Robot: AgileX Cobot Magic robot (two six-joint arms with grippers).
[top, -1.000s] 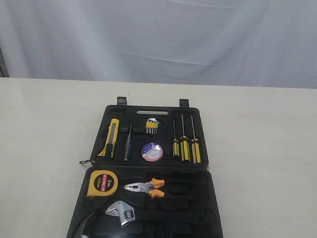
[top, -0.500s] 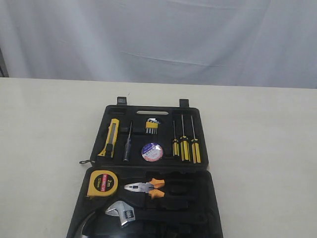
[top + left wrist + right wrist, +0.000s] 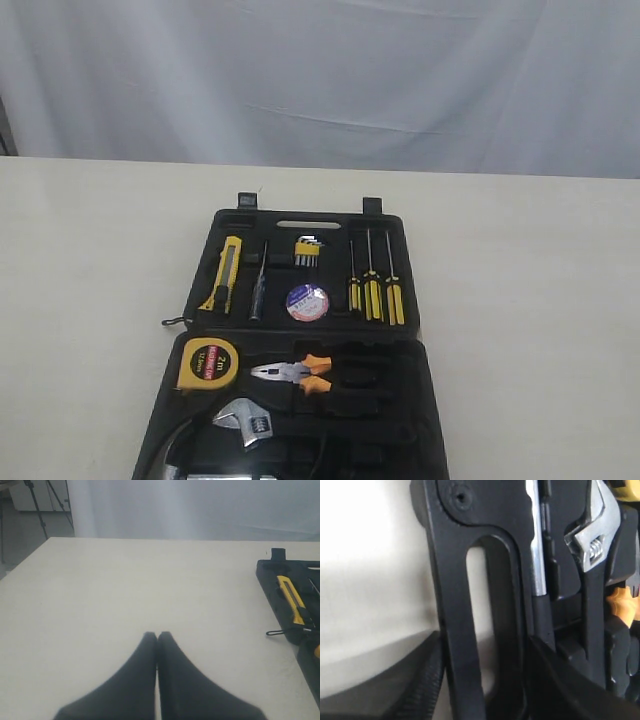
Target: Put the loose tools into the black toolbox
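Exterior view: we see the black toolbox (image 3: 398,232) lying open on the table (image 3: 90,300), and every loose tool is already seated in it. The yellow-black utility knife (image 3: 226,275) and the small tape roll (image 3: 307,303) are in the far half. The yellow tape measure (image 3: 208,365) and the pliers (image 3: 292,373) are in the near half, with the silver wrench (image 3: 245,420) just below them. Compared with a moment ago, the near half and its tools sit slightly higher in this view, and the far half has crept the same way. We judge that the case itself is being nudged or lifted, not a tool.

Left wrist view: the left gripper (image 3: 156,635) is clenched on nothing, its tips pressed together over bare table. The utility knife (image 3: 292,600) lies well off to one side in the toolbox (image 3: 270,572).

Right wrist view: the right gripper (image 3: 485,645) straddles the toolbox's handle (image 3: 457,630), one ribbed finger (image 3: 415,690) against each side, so it looks clamped on it. The wrench (image 3: 587,540) shows just beyond.

With nothing left loose, we take the placing as done. The case's small shift suggests that closing it is the step in hand.
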